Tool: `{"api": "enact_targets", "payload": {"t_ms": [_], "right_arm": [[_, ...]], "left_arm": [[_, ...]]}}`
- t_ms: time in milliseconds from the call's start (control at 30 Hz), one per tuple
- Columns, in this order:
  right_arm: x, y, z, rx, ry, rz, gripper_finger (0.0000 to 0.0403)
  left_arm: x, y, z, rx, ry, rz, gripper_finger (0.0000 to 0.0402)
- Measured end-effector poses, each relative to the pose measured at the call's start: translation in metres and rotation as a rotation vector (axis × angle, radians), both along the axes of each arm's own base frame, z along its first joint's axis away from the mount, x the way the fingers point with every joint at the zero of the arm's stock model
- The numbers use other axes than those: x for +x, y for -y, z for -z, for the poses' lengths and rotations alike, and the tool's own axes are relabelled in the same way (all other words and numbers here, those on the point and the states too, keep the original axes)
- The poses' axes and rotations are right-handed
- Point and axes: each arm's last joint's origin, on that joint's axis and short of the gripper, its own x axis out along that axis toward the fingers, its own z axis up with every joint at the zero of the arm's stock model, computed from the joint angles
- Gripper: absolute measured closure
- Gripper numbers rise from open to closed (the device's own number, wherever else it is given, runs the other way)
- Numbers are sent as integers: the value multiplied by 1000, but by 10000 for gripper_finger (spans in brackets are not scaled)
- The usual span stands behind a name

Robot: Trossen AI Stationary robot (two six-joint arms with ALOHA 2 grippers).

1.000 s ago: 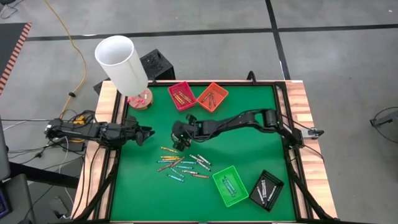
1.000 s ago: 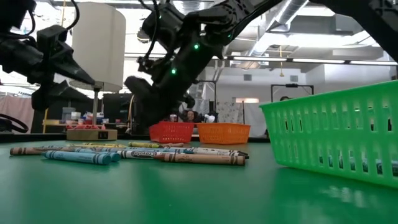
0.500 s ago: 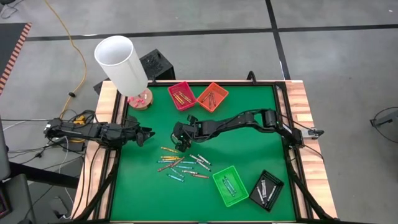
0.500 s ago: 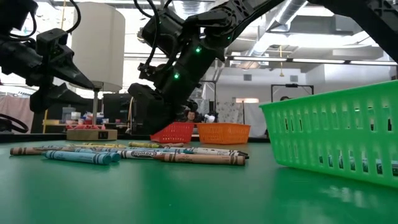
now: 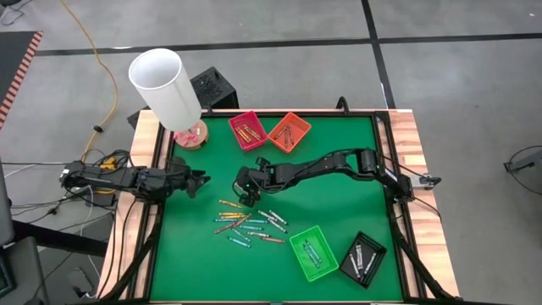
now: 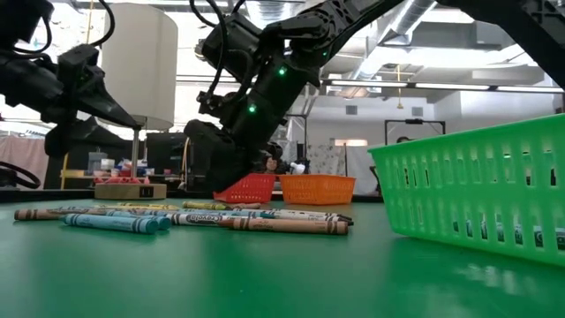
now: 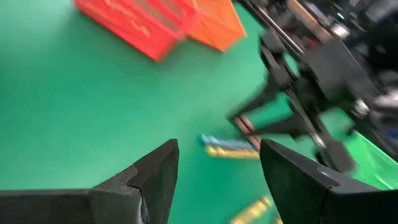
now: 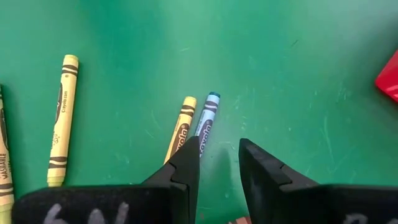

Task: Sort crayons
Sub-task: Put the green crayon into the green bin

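Now the right hand (image 8: 219, 163) sits lower over the crayons (image 5: 250, 223), fingers parted wider, empty.

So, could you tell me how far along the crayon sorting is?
Partly done: some crayons already lie in the red tray, orange tray, green tray and black tray. The right gripper is open over the loose crayons, holding nothing. That pile remains.

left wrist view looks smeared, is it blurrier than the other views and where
Yes: in the left wrist view the right arm and crayons are streaked. The right wrist view is sharp, crayon labels legible. The low view is backlit, arms nearly silhouettes.
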Motion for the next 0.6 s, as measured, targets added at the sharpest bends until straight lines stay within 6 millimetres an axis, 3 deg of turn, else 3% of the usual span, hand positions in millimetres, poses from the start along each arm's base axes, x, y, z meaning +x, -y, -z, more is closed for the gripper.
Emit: {"api": "enact_targets", "payload": {"t_ms": [600], "right_arm": [[-3,-1,8,1,-13,0,294]], "left_arm": [[-2,-4,-1,81,-6,-131,186]]}}
